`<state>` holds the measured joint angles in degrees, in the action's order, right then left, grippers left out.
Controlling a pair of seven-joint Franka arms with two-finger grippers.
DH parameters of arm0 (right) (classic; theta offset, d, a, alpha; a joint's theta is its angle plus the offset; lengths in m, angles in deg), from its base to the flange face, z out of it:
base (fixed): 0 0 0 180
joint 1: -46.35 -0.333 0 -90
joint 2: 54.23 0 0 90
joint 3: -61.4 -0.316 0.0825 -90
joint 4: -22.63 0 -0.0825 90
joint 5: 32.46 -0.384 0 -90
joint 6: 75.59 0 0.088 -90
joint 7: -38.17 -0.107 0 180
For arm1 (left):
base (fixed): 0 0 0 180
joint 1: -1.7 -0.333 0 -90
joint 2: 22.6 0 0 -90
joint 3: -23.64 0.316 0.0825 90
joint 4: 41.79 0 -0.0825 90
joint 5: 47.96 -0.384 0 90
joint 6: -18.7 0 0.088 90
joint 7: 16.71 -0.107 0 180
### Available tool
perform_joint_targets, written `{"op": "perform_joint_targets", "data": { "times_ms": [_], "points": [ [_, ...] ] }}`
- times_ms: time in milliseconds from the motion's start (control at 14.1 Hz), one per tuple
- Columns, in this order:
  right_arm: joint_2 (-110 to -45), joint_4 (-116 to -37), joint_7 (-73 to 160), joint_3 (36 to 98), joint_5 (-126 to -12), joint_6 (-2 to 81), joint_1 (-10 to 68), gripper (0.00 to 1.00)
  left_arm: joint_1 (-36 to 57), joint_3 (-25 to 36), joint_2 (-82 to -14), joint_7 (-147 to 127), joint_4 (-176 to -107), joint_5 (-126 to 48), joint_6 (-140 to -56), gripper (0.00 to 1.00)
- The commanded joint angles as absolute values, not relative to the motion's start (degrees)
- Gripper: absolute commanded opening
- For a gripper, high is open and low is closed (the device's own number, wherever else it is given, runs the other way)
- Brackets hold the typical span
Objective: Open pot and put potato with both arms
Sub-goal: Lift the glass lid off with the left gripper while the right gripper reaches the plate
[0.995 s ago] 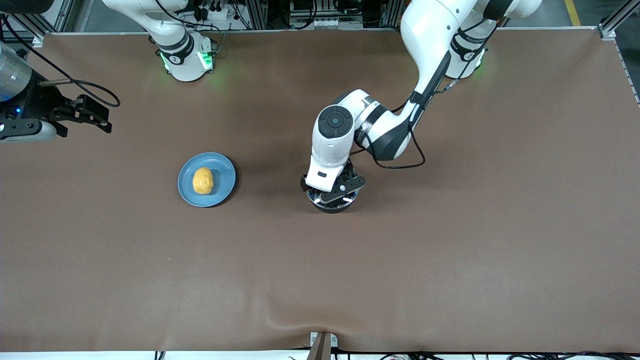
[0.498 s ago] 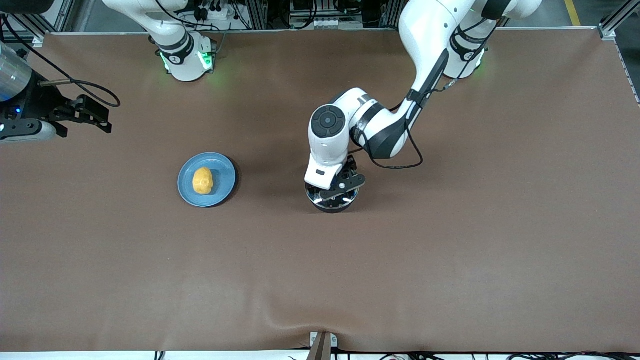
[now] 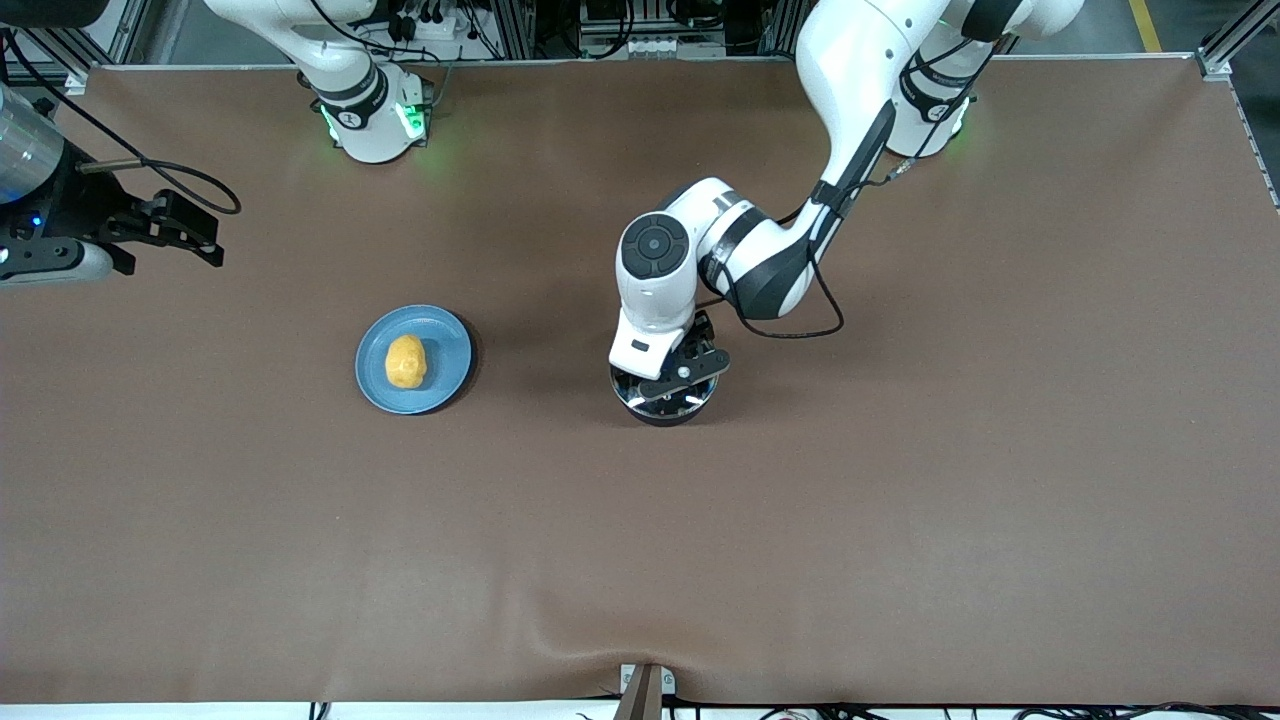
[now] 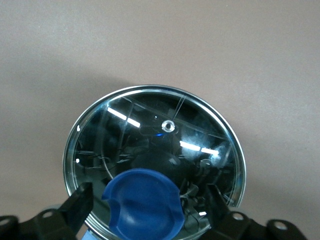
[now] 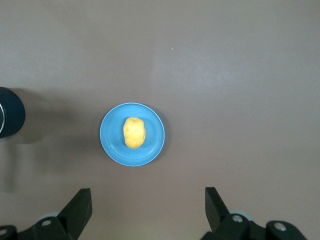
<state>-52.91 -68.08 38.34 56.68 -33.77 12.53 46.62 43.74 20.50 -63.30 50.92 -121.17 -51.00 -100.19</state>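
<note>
We see the left gripper (image 4: 145, 210) low over the pot (image 3: 662, 398), its jaws open on either side of the blue knob (image 4: 142, 205) of the glass lid (image 4: 155, 160), not gripping it. The potato (image 3: 406, 361) lies on the blue plate (image 3: 450, 345), beside the pot toward the right arm's end of the desk (image 3: 900, 500). The right gripper (image 5: 147, 210) waits high over the plate, jaws open.

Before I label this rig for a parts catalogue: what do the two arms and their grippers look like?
Both arms are glossy white with dark grey joint bands and white bases lit green. The left arm has a round dark cap on its wrist joint and a loose black cable looping beside it. The left gripper and right gripper are black, with blocky black fingers. A black cable trails from the right gripper.
</note>
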Motion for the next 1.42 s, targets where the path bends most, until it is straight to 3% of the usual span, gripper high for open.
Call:
{"op": "perform_joint_targets", "data": {
  "times_ms": [0,71,213,498,782,1137,1351],
  "points": [
    [-52.7,-68.3,39.0,56.6,-34.6,12.8,46.8,1.00,44.1,20.7,-63.6,50.7,-120.4,-52.0,-99.2,0.48],
    [-52.7,-68.3,39.1,56.6,-34.6,12.7,46.8,1.00,44.1,20.7,-63.6,50.7,-120.4,-51.7,-99.2,0.30],
    [-52.7,-68.3,39.3,56.6,-34.6,12.6,46.9,1.00,44.0,20.7,-63.6,50.7,-120.4,-51.8,-99.2,0.11],
    [-53.2,-67.9,39.3,56.6,-34.5,12.6,46.9,1.00,42.9,20.8,-60.6,48.6,-120.2,-51.7,-94.3,0.07],
    [-58.8,-65.8,39.3,56.6,-34.4,12.2,46.6,1.00,41.5,21.1,-54.6,45.2,-120.3,-52.3,-87.3,0.07],
    [-60.6,-67.7,27.2,56.2,-36.9,13.5,42.4,1.00,31.7,20.9,-50.7,31.2,-122.6,-52.3,-82.6,0.08],
    [-60.2,-73.7,26.7,56.1,-37.0,18.1,41.5,1.00,23.6,20.6,-44.3,23.7,-125.7,-51.5,-82.3,0.08]
  ]
}}
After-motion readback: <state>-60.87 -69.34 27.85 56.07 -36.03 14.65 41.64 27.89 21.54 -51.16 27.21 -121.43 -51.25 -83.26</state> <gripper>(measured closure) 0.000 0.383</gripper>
